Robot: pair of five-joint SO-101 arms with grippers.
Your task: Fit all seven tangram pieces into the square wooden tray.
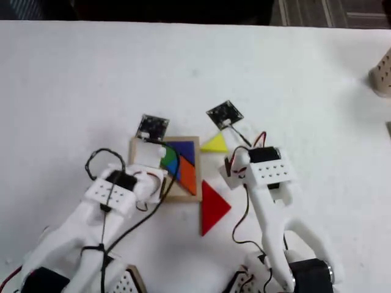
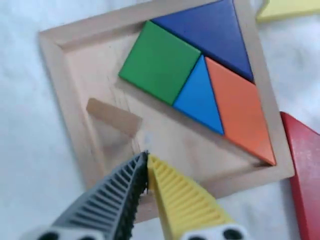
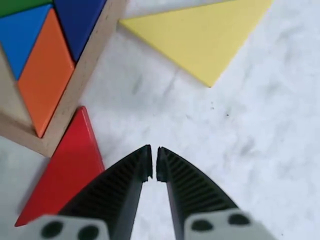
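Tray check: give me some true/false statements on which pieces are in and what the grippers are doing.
The orange piece lies in the tray. True.
The red triangle is in the tray. False: it lies on the table beside it.
The yellow triangle lies outside the tray. True.
The left gripper is open. False: it is shut, above the tray's bare floor.
The right gripper holds the red triangle. False: it is shut on nothing, above the table.
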